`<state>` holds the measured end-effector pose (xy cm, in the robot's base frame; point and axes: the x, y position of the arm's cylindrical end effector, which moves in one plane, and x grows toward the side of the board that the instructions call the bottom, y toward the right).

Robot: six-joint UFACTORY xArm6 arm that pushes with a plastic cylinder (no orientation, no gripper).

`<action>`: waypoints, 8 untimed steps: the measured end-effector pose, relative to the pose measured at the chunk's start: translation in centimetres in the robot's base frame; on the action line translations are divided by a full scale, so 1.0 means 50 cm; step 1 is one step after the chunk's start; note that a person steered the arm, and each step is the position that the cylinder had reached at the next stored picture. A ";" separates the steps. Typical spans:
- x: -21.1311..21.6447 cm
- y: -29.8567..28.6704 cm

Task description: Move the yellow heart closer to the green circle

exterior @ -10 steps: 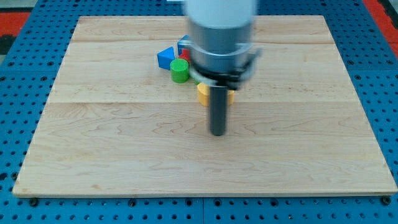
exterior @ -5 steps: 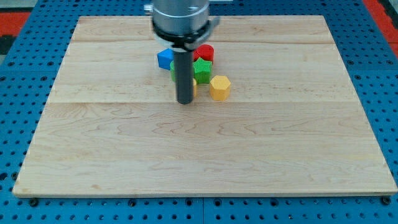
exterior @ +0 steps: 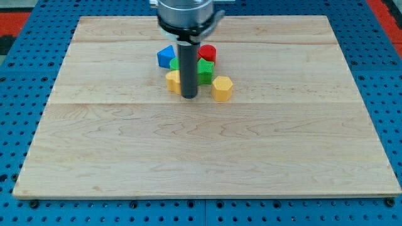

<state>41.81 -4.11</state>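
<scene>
Touching my tip on its left lies the yellow heart, just near of the mostly hidden green circle; there is no pincer, only a bare rod.

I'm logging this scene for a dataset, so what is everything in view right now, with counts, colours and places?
Wooden board: one, light wood, fills most of the view.
Blue pegboard: one, blue with holes, under and around the board.
Blue block: one, blue, shape unclear, left end of the cluster near the view's top.
Red block: one, red, rounded, right of the rod.
Green block: one, green, below the red one; more green shows left of the rod.
Yellow block: one, yellow, shape partly hidden, just left of my tip.
Yellow hexagon: one, yellow, right of my tip.
My tip: one, dark rod end, between the two yellow blocks.
</scene>
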 end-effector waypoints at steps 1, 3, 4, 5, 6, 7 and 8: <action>-0.011 -0.086; -0.034 -0.166; -0.075 -0.164; -0.090 -0.139; -0.124 -0.114; -0.150 -0.088; -0.167 -0.095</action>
